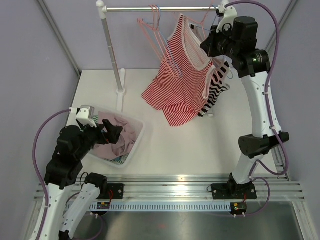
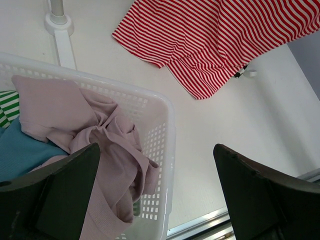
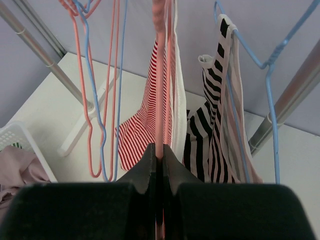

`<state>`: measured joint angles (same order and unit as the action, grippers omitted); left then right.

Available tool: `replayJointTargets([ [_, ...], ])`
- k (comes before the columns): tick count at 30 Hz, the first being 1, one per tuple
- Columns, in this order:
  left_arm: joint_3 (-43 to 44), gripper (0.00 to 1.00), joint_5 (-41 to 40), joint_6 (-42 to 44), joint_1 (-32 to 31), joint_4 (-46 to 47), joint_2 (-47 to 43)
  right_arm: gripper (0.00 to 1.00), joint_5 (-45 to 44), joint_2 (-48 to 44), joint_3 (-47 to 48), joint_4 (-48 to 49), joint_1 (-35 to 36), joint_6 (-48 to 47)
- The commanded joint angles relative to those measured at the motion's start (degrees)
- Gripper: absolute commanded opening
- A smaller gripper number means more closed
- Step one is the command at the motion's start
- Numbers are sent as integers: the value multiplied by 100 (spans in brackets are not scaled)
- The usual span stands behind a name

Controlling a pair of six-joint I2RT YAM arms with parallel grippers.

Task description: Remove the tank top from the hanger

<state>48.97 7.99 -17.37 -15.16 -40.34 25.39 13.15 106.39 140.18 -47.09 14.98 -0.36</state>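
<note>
A red-and-white striped tank top (image 1: 181,75) hangs on a pink hanger (image 3: 160,70) from the rail (image 1: 155,8) at the back. Its hem shows in the left wrist view (image 2: 220,45) and its side in the right wrist view (image 3: 145,120). My right gripper (image 3: 160,156) is up at the rail (image 1: 212,42), shut on the pink hanger's wire. My left gripper (image 2: 157,195) is open and empty, above the right end of the white basket (image 1: 136,145).
A black-and-white striped top (image 1: 218,87) on a blue hanger (image 3: 270,75) hangs just right of the red one. Empty pink and blue hangers (image 1: 157,35) hang to its left. The rack pole (image 1: 112,50) stands at back left. The basket holds mauve (image 2: 100,135) and other clothes.
</note>
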Motion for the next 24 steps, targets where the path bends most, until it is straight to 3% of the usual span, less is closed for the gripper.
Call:
replayJointTargets([
  [1,683,99,194,-21,22,342,474,0,21,-864,-490,245,-4,212],
  [6,1797,99,396,-153,-48,553,1239,0,205,-2076,-1860,77,-13,352],
  [11,2941,99,-419,83,-1022,519,2283,0,83,-3448,-3029,-36,-13,651],
  [13,3615,99,-945,242,-1697,413,2601,0,-5,-3930,-3189,-299,-13,817],
  [18,4787,99,-1309,803,-2893,561,3821,0,494,-4512,-3278,-1265,-13,1003],
  [24,5333,99,-1256,1463,-3616,1405,4641,0,1442,-5013,-3427,-1759,-13,994],
])
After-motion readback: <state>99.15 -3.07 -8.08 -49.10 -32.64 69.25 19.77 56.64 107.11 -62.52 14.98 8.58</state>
